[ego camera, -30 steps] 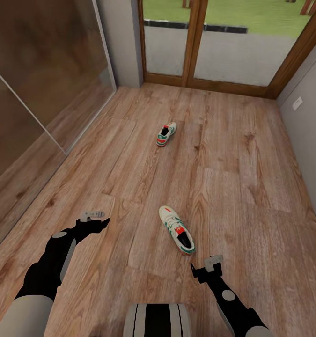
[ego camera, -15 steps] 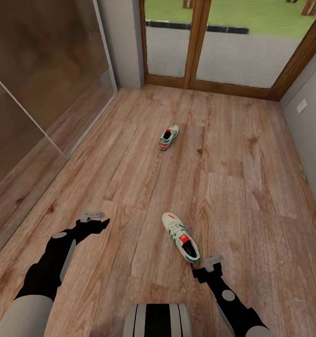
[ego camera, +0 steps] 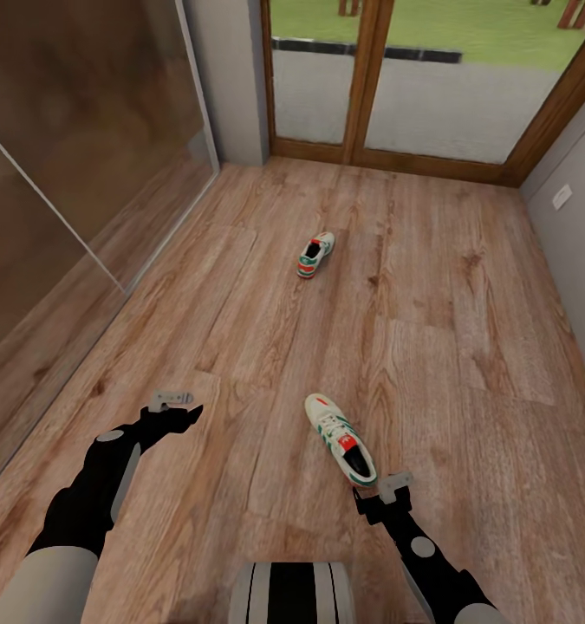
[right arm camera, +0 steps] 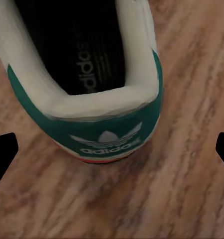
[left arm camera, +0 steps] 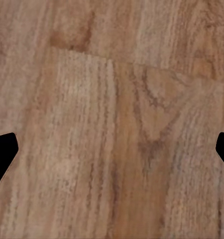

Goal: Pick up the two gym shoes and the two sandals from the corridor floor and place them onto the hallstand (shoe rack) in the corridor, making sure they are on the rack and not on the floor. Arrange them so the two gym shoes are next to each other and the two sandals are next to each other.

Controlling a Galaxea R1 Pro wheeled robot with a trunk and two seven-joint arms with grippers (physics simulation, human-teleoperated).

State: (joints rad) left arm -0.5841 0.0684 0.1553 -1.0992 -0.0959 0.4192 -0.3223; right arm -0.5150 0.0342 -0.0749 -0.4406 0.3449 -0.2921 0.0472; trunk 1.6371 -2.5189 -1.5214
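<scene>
As the base has been rolled forward, the near shoe point(ego camera: 341, 439) is brought just before the right pincer point(ego camera: 385, 496). Its jaws are held wide, empty; a grasp is judged next

In your right wrist view the near gym shoe point(right arm camera: 87, 94) is cut off at the frame's top edge; you get its heel and opening, toe unseen. The far gym shoe point(ego camera: 315, 255), upper centre of your head view, is too small for lace detail.
</scene>
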